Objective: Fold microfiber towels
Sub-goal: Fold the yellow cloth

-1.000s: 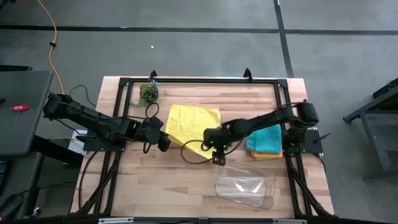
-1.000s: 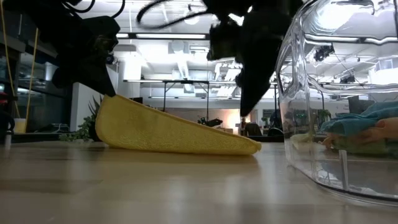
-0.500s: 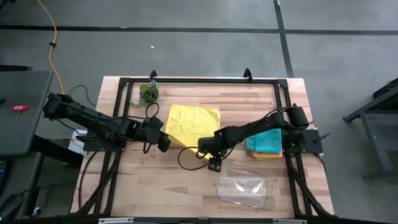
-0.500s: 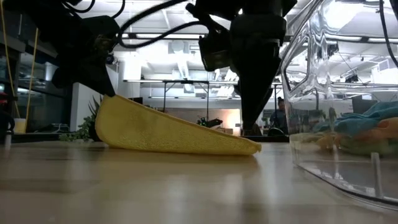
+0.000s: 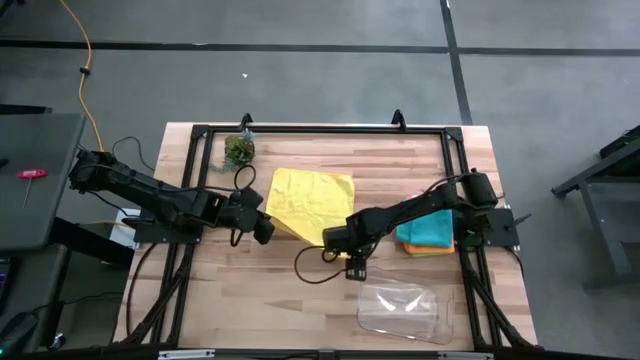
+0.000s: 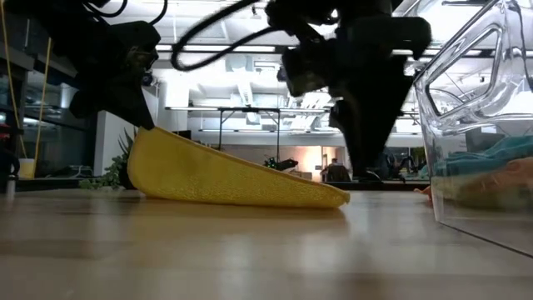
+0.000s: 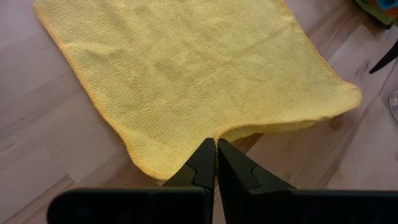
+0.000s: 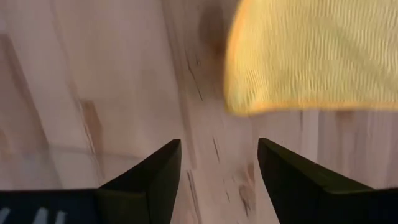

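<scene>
towel point(image 5: 310, 196) mid-table | towel stack point(image 5: 428, 228) right of it | tray point(image 5: 402, 308) at front, right | plant point(image 5: 238, 151) behind, left | grippers flank towel's front corner

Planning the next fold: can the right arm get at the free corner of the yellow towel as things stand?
Probably yes. The right gripper hangs open just beside the yellow towel corner, with bare wood between them. The clear tray sits off to the other side, and the left gripper pinches a different edge.
</scene>
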{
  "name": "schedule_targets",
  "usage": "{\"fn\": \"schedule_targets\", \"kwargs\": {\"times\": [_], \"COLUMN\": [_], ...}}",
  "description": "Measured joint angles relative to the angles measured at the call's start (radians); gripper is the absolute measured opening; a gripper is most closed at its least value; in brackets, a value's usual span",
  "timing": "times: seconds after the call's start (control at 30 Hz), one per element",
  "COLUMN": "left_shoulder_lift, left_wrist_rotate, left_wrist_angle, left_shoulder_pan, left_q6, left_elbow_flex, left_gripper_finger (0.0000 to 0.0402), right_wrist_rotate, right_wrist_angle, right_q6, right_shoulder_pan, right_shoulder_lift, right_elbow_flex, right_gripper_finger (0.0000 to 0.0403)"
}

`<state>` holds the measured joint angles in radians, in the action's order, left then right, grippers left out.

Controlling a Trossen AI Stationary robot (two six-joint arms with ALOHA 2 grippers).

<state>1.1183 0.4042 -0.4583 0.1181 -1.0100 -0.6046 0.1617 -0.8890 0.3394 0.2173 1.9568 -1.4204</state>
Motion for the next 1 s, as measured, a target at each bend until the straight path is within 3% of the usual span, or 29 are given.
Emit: {"fn": "schedule_targets", "kwargs": {"times": [0.3, 0.67, 1.0], "left_shoulder_lift": [0.000, 0.000, 0.000], "left_wrist_rotate": [0.001, 0.004, 0.004], "left_wrist_angle": [0.000, 0.000, 0.000], "left_shoulder_pan": [0.000, 0.000, 0.000], "left_q6": [0.000, 0.009, 0.018], "left_elbow_flex": [0.000, 0.000, 0.000], "left_gripper_finger": [0.0000, 0.0000, 0.0000], "right_wrist_rotate": [-0.060, -0.182, -0.181], "right_wrist_angle": [0.145, 0.135, 0.111], "right_q6": [0.046, 0.026, 0.020], "right_shoulder_pan": [-0.012, 0.031, 0.032], "right_shoulder_lift": [0.004, 0.054, 0.081], "right_elbow_flex": [0.000, 0.000, 0.012], "right_gripper_finger": [0.0204, 0.0204, 0.0204]}}
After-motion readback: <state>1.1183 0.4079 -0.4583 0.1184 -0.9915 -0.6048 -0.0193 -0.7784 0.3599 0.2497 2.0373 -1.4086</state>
